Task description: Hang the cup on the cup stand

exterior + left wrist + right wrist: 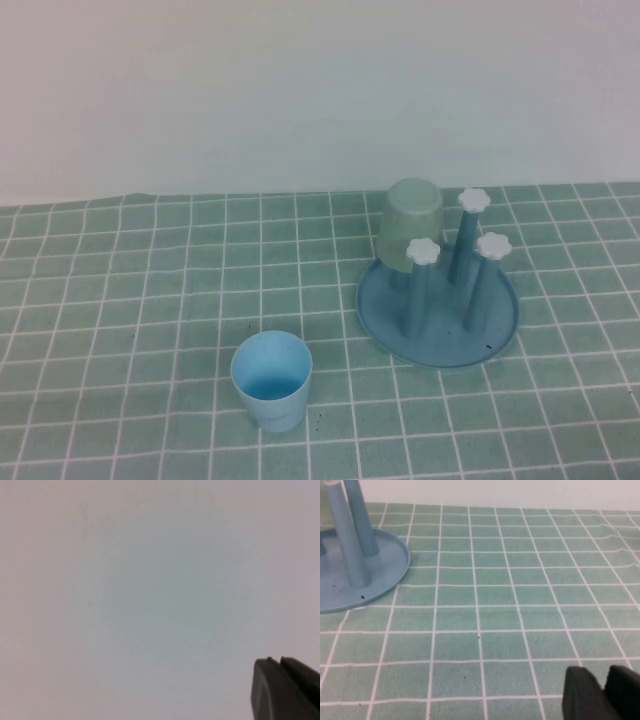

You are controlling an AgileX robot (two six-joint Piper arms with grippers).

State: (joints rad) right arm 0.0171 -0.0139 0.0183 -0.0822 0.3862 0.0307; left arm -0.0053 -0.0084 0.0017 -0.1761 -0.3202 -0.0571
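Two cups share this green tiled cloth (120, 300), and we start on the left, where the small light blue plastic tumbler (271, 380) stands upright, mouth open to us, alone near the front of the table. It touches nothing, and no gripper is near it. Moving right, we reach the round blue plastic cup stand (440, 300), well apart from the tumbler and farther back. Three upright blue pegs with white flower-shaped knobs (424, 250) rise from its dish-like base. On the far left side of the stand, a pale green translucent cup (411, 222) sits upside down, tilted a little, over what we take to be another peg hidden inside it. Neither arm appears in the high view. In the left wrist view, we see the left gripper (281, 664) as dark fingertips pressed together, jaws closed on nothing, in front of a plain pale surface. In the right wrist view, we find the right gripper (602, 677) well above the tiled cloth to the right of the stand, its dark fingers (582, 692) a narrow gap apart with nothing between them; the stand's rim (395, 577) and two pegs show at the edge there.
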